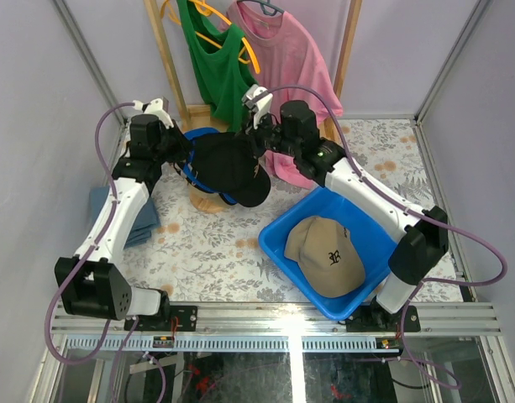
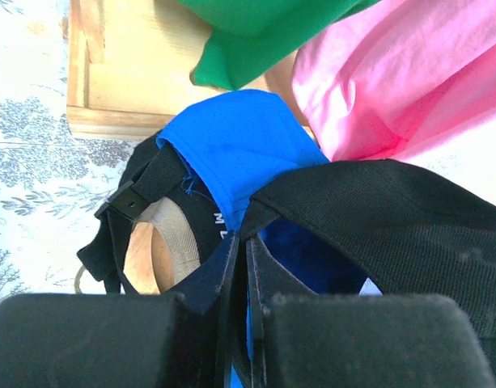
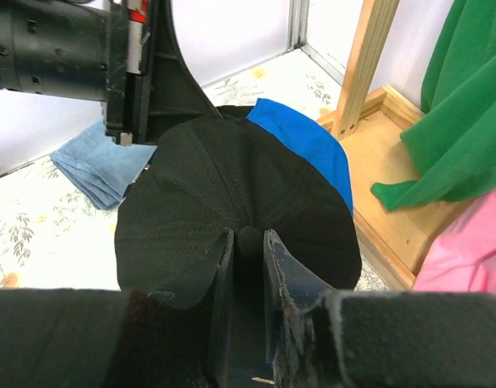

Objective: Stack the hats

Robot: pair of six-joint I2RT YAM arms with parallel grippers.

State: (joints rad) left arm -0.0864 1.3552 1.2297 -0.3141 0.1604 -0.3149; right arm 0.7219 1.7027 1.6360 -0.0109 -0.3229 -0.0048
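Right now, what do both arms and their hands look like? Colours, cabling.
Left arm and right arm: white link shells, black joint housings, and a purple cable looping along each. There is a white camera mount at each wrist. Left hand and right hand: two flat matte-black fingers each.

Toward the rear of the tabletop (image 1: 215, 248), the top cap (image 1: 232, 164) lies over a lower cap (image 1: 198, 134) on the dome stand (image 1: 208, 201), with a folded cloth (image 1: 144, 222) to their left, hanging shirts (image 1: 282, 50) behind, and a third cap (image 1: 324, 256) in the bin (image 1: 276, 242) at front right.
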